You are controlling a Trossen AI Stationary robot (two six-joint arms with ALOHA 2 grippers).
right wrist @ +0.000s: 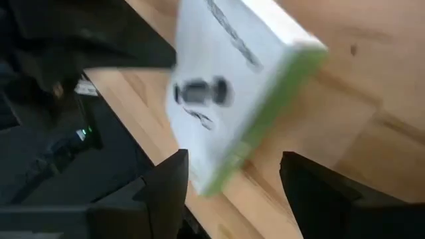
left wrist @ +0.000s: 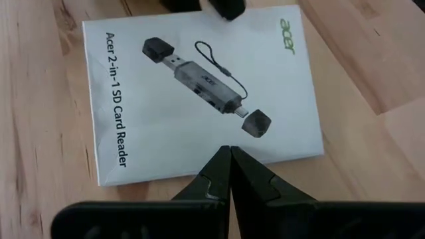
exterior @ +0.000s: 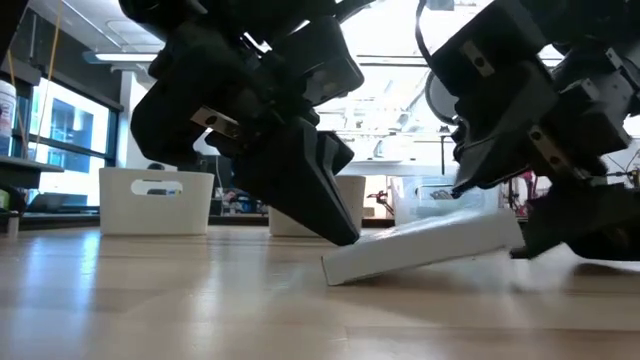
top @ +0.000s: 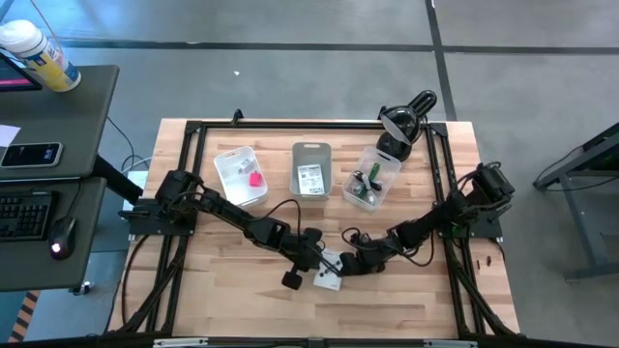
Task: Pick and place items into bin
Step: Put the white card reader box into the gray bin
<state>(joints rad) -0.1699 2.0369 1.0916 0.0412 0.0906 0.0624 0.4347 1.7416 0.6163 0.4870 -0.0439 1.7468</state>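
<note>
A flat white card-reader box [left wrist: 199,99], printed black and with one green side [right wrist: 265,126], lies at the table's near middle [top: 330,277]. In the low view it is tilted [exterior: 420,248], with its left end on the wood and its right end raised. My left gripper [left wrist: 230,151] is shut, with its tips on the box's printed face. My right gripper [right wrist: 234,159] is open at the raised end, a finger on either side of the box's corner. A pink block [top: 255,178] lies in the white bin, a white card [top: 309,180] in the grey bin, and a green pen and a black tool [top: 368,184] in the clear bin. My left gripper presses its shut fingertips [left wrist: 226,162] on the box's printed face near one long edge [left wrist: 226,143], slanting down from above. That end of the box [exterior: 335,268] rests on the table. My right gripper is open around the raised green-sided end [exterior: 505,236]; I cannot tell whether a finger touches it.
Three bins stand in a row toward the far edge: white [top: 232,159], grey [top: 311,150] and clear [top: 382,166]. A black lamp-like fixture [top: 406,116] stands at the far right corner. A black frame [top: 193,130] rims the table. Bare wood lies near both arms.
</note>
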